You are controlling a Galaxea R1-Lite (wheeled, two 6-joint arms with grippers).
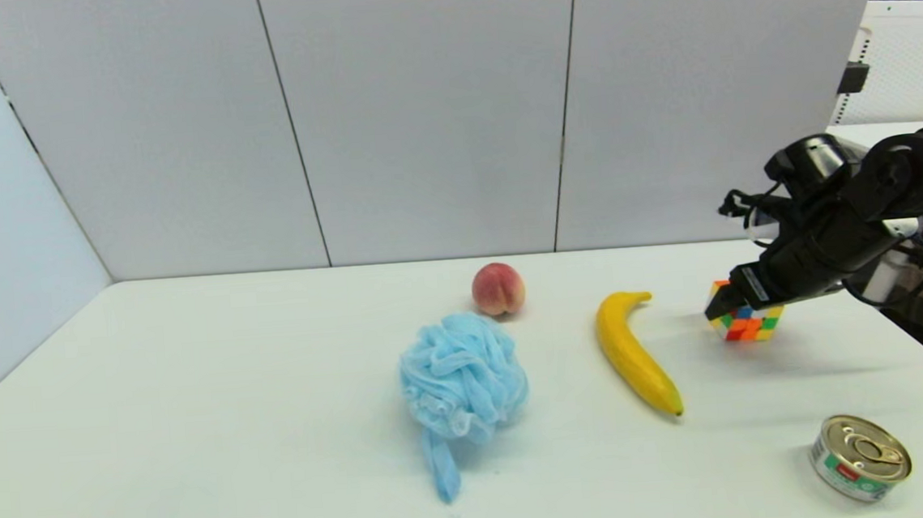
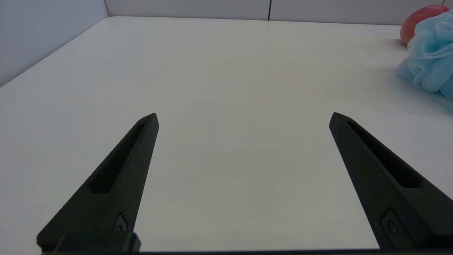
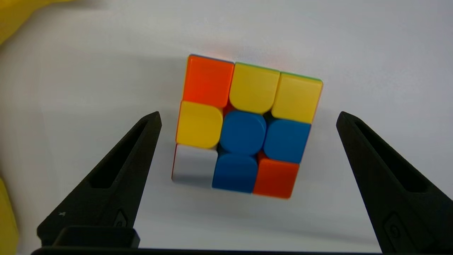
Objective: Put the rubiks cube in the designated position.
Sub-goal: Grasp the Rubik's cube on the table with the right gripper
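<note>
The rubiks cube (image 1: 747, 323) sits on the white table at the right, just right of the banana. My right gripper (image 1: 723, 303) hovers directly above it, pointing down, and hides its upper part in the head view. In the right wrist view the cube (image 3: 244, 127) shows its top face of orange, yellow, blue and white tiles, and my right gripper (image 3: 247, 118) is open with a finger on either side, clear of the cube. My left gripper (image 2: 243, 118) is open over bare tabletop, parked low at the left. The designated position has no mark of its own that I can pick out.
A yellow banana (image 1: 632, 352) lies left of the cube. A peach (image 1: 498, 288) and a blue bath pouf (image 1: 462, 382) sit mid-table. A tin can (image 1: 859, 457) stands near the front right. The table edge (image 1: 913, 333) runs close behind the right arm.
</note>
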